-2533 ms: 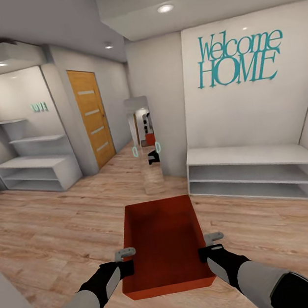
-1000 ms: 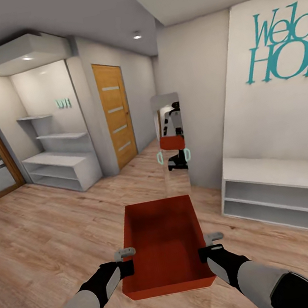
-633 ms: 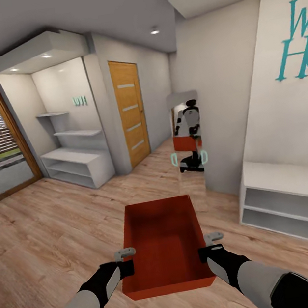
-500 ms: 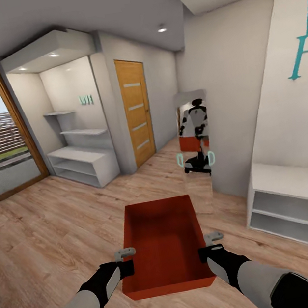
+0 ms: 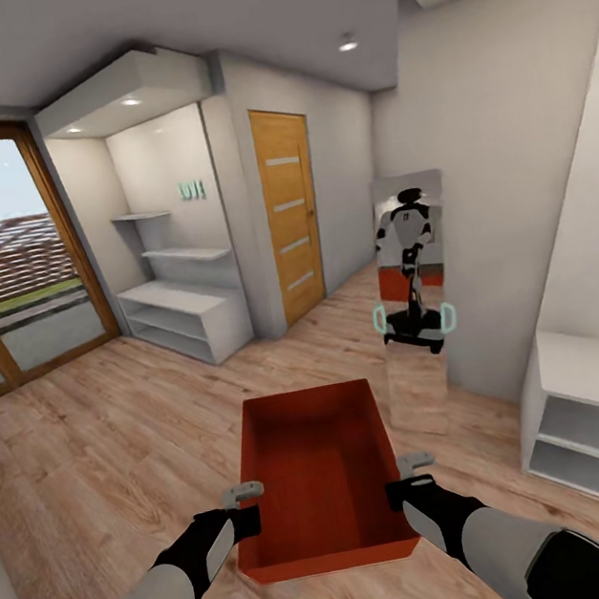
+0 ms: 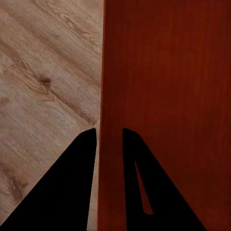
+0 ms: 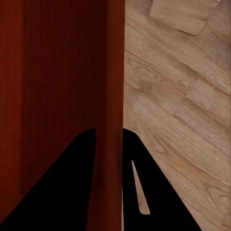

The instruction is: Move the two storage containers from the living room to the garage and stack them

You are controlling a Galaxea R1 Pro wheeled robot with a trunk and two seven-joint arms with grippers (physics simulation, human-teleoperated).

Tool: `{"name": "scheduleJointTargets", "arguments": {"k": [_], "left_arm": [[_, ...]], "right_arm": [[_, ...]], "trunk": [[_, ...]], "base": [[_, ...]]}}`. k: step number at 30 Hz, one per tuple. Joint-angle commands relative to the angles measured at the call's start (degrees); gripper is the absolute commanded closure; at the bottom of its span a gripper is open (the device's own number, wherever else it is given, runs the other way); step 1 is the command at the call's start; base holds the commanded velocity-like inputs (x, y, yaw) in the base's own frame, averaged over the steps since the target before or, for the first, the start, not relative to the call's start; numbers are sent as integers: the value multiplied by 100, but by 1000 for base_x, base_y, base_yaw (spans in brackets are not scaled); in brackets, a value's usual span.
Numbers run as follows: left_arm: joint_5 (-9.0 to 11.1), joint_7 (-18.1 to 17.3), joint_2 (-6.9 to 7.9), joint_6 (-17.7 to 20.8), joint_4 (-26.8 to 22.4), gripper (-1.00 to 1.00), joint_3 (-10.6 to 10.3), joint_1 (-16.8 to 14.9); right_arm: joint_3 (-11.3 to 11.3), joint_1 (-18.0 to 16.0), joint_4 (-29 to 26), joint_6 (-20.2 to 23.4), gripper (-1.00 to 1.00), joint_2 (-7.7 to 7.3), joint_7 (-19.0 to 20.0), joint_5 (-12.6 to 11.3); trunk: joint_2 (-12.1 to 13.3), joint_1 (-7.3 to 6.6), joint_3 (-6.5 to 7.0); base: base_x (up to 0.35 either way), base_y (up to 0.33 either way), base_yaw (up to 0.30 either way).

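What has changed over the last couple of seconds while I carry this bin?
The view has swung left: the Welcome HOME lettering has slid out at the right, and a glazed patio door has come in at the left, so the robot turned. The storage container stays put between the arms, left gripper and right gripper still clamped on its side walls.

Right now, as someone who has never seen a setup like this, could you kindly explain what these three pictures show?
They are simulator renders from a wheeled robot with two arms. The large picture looks down from its head: the left gripper and right gripper each pinch a side wall of an open orange-red bin, carried above the wood floor. A mirror by the wall reflects the robot. The other two come from cameras on the wrists, looking along dark fingers that straddle the bin's walls.
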Motion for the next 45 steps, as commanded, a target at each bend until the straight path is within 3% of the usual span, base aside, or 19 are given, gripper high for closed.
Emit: {"name": "scheduleJointTargets", "arguments": {"k": [1,10,26,45], "left_arm": [[-131,61,-2,35,-23,100,46,-4],[-131,61,-2,35,-23,100,46,-4],[-131,61,-2,35,-23,100,46,-4],[-131,61,-2,35,-23,100,45,-4]], "right_arm": [[187,-1,-13,38,100,2,10,-151],[190,-1,-13,38,100,6,9,-151],[196,-1,-13,38,100,1,12,-151],[196,-1,-13,38,100,1,15,-151]], "trunk": [[-11,6,-10],[-11,6,-10],[-11,6,-10],[-11,6,-10]], "base": [[323,0,5],[323,0,15],[323,0,242],[323,0,13]]}}
